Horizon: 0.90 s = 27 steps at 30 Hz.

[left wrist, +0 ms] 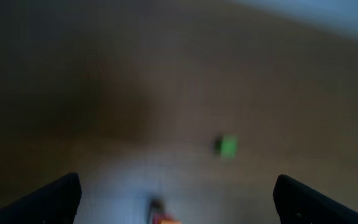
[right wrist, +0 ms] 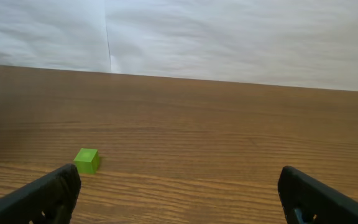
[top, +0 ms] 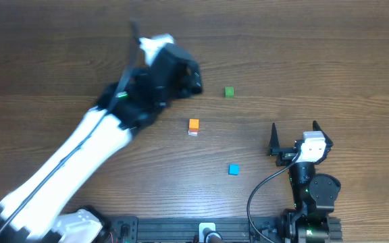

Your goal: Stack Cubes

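Cubes, small, sharp-edged and matte, lie scattered on the wood. The orange cube [top: 194, 123] sits near the middle of the table [top: 59, 40], and a pale, reddish-tinged sliver [top: 193, 133] touches its near side, though I cannot tell what that piece is. The green cube [top: 229, 92] rests alone, farther from my bases and a little to the right. The blue cube [top: 233, 169] lies closer to my bases, also slightly right of the orange one. All three colours are well apart from one another. My left claw [top: 189, 77] hangs lifted at the end of its white-shelled, black-jointed arm, to the left of the green cube. From its wrist I see its dark fingers [left wrist: 61, 199] spread wide with nothing between them, the green cube a soft blurred square beyond and a scrap of orange close beneath. My right claw [top: 294, 138] sits near its own base, to the right of the blue cube. Its black, tapered fingers [right wrist: 42, 199] are also spread apart and empty, pointing across the boards toward the far edge. The tabletop is brown wood with long, straight grain, and a white, faintly creased backdrop [right wrist: 229, 37] rises behind its far edge.
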{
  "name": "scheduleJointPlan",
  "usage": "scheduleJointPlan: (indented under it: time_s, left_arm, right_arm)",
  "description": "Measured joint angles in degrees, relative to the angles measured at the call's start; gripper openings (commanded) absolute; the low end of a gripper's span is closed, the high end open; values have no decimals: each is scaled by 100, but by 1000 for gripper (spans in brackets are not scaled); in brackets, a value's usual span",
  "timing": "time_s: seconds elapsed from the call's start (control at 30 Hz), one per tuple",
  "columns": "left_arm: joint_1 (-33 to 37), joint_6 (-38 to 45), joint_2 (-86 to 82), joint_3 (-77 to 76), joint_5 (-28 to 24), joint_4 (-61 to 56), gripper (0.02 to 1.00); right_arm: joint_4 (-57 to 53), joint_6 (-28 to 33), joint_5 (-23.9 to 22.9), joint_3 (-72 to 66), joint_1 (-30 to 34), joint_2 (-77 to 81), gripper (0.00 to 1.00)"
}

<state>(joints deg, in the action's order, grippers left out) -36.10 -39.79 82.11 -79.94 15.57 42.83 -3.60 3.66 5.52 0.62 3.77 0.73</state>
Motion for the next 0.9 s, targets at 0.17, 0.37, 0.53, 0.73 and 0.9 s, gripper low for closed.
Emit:
scheduleJointPlan:
  time_s: [0.17,0.37,0.53,0.73,0.9]
  left_arm:
    - [811,717,-1010,105,4,-968,993]
    - [2299,1596,-2358,1169,-688,-2256,985]
    - [2975,2343,-3897,2579,-1215,-2789,987]
    - [3314,3128,-5482,4347,-1655,-3335,996]
    - [3394,3515,-6358,5821,-1840,-4026,998]
  right_arm:
    - [0,-2,0,0,2,0,991]
    - [0,-2,0,0,2,0,993]
    - [0,2,0,0,0,0,993]
    - [0,0,0,0,0,0,991]
    - [0,0,0,0,2,0,991]
